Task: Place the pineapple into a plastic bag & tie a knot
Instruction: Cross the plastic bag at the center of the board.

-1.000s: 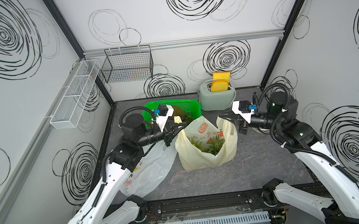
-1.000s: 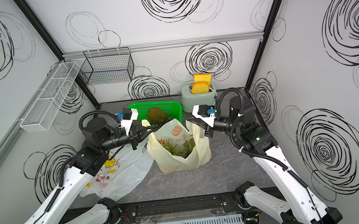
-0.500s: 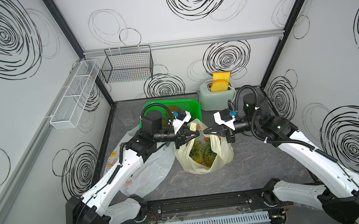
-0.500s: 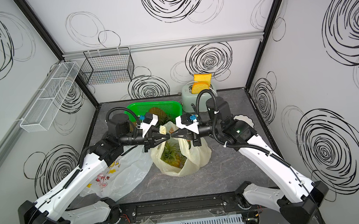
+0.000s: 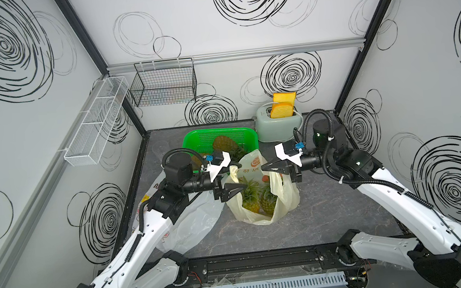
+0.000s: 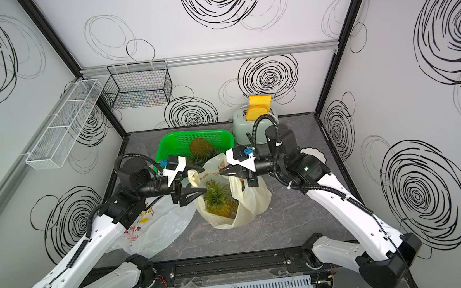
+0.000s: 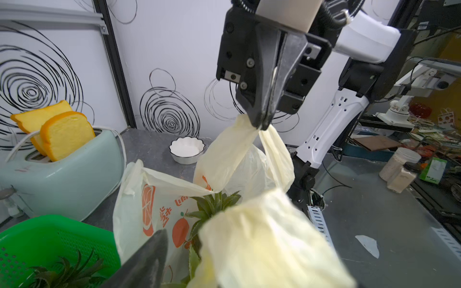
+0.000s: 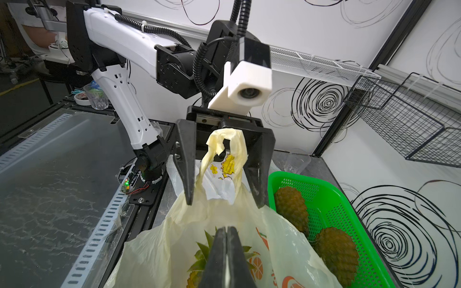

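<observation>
The left hand [image 5: 236, 177] has just sprung apart, dropping its bag handle [image 8: 225, 139], whose loop now stands slack between the spread fingers. The right hand [image 5: 269, 167] stays pinched together on the other handle [image 7: 245, 139]. The pineapple [image 5: 254, 199] sits inside the plastic bag [image 5: 286, 200] on the counter [image 5: 333, 212]. No knot shows yet, so the left hand probably has to regrasp.

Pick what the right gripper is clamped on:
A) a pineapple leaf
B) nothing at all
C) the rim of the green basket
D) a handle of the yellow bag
D: in the left wrist view the right gripper is pinched shut on the twisted bag handle, which hangs down from it.
</observation>
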